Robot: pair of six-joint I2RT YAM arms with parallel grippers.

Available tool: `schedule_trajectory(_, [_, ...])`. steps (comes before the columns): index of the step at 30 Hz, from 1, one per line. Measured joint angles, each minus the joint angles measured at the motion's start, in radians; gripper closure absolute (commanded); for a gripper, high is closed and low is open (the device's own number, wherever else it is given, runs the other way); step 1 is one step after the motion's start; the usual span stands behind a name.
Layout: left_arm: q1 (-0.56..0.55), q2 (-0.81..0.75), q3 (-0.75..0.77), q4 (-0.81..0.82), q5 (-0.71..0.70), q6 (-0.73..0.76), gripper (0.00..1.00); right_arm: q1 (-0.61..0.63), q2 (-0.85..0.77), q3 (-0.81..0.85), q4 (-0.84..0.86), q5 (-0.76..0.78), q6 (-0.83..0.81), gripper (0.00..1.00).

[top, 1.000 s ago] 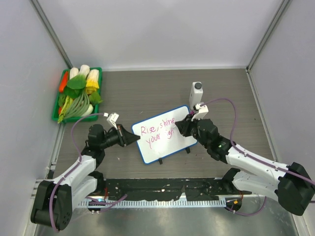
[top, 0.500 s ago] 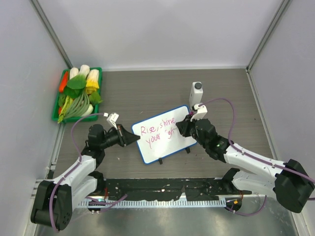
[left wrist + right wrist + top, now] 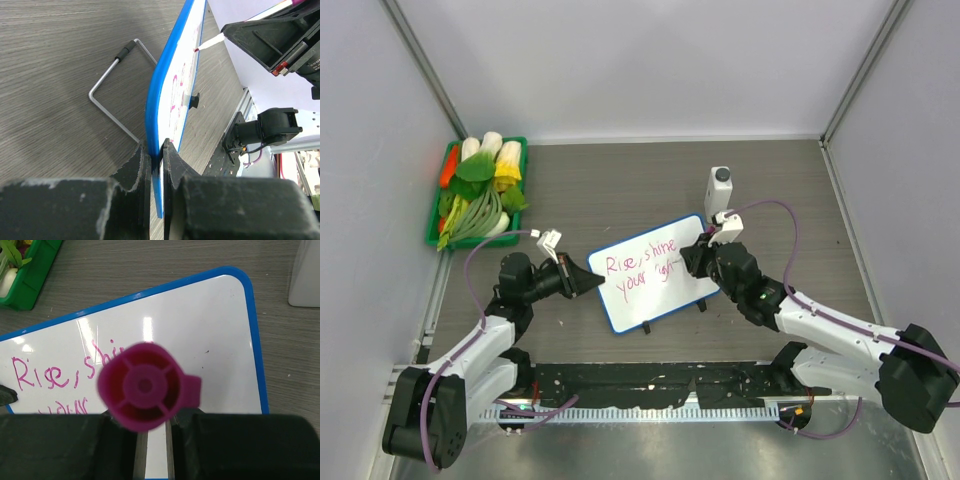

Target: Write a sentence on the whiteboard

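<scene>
The whiteboard (image 3: 642, 302), white with a blue rim, stands tilted at mid-table. The sentence (image 3: 640, 266) runs across it in two lines of pink handwriting. My left gripper (image 3: 594, 283) is shut on the board's left edge, and the left wrist view has the blue rim (image 3: 164, 90) pinched between its jaws (image 3: 155, 148). My right gripper (image 3: 696, 257) is shut on a magenta marker (image 3: 145, 386), seen end-on over the board (image 3: 212, 325). The marker's tip (image 3: 209, 43) touches the board's face near the end of the second line.
A green basket of vegetables (image 3: 478, 190) sits at the far left. A white bottle with a grey cap (image 3: 718, 188) stands just behind the board's right corner. A bent wire stand (image 3: 116, 92) lies on the table behind the board. Enclosure walls close in left and right.
The right gripper with the marker has edged slightly left and away at the end of the second line. The left arm and the board have not moved.
</scene>
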Motion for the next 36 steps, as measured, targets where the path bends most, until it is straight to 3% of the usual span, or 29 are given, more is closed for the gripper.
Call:
schedule_trajectory(17, [0.0, 0.002, 0.0, 0.001, 0.004, 0.002, 1.0, 0.0, -0.067, 0.0, -0.032, 0.021, -0.001, 0.99])
schedule_trajectory(36, [0.0, 0.004, 0.0, 0.001, 0.005, 0.002, 1.0, 0.0, -0.009, 0.0, 0.005, -0.007, 0.006, 0.98])
